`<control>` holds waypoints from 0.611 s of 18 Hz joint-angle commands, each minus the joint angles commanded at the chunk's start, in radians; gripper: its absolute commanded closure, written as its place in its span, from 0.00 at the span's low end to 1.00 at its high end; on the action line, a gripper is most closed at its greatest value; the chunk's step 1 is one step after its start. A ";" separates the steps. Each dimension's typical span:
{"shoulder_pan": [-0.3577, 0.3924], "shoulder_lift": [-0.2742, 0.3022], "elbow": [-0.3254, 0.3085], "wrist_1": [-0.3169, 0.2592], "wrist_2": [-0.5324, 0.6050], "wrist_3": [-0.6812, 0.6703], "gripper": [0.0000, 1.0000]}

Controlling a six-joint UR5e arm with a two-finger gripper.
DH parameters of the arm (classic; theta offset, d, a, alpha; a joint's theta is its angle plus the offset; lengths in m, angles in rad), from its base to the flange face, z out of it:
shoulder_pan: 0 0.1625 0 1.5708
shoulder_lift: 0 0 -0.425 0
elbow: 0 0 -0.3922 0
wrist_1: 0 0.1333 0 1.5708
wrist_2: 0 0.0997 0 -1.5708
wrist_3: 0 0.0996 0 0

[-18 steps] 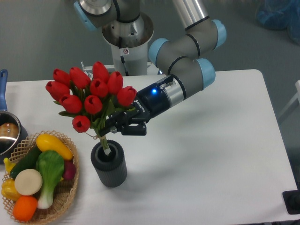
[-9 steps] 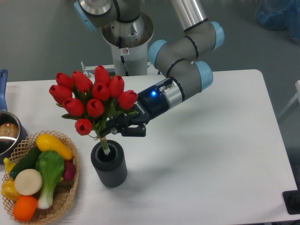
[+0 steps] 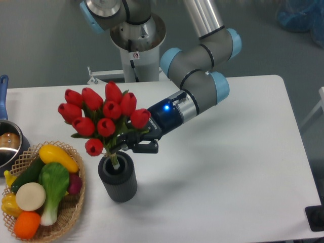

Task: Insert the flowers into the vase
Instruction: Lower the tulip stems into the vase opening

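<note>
A white table [image 3: 228,167] fills most of the view, with a grey floor [image 3: 45,40] behind it.

At the table's 9 o'clock edge, a steel pot [image 3: 7,144] with a blue handle [image 3: 3,83] is cut off by the frame. Just below it, at 8 o'clock, sits a woven wicker basket [image 3: 76,202] holding toy produce: a yellow squash [image 3: 58,157], a green-and-white leafy vegetable [image 3: 52,188], a pale round slice [image 3: 30,196], an orange piece [image 3: 26,224] and a dark green piece [image 3: 28,174].

Just beside the basket, at its 3 o'clock, the vase [image 3: 118,178] stands upright on the table, dark grey and ribbed, with its round mouth open upward. The flowers [image 3: 104,119], red tulip heads with green leaves, spread out wider than the vase at its 12 o'clock. Their pale green stems reach down into the vase mouth.

The gripper [image 3: 129,144] comes in from 2 o'clock and is clamped around the flowers at the leaves and upper stems, right above the vase rim. A blue light glows on its black body. The grey arm [image 3: 200,86] with light blue joint caps rises behind it toward 12 o'clock.

The arm's round base [image 3: 136,40] stands at the table's far edge. At 1 o'clock, in the room's far corner, lies something blue [image 3: 301,15], too cropped to identify. A dark object [image 3: 316,217] sits at the 4 o'clock corner.
</note>
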 joint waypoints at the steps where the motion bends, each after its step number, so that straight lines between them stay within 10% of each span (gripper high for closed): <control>1: 0.000 -0.003 -0.003 0.000 0.000 0.002 0.88; 11: -0.002 -0.048 -0.028 0.000 0.000 0.051 0.88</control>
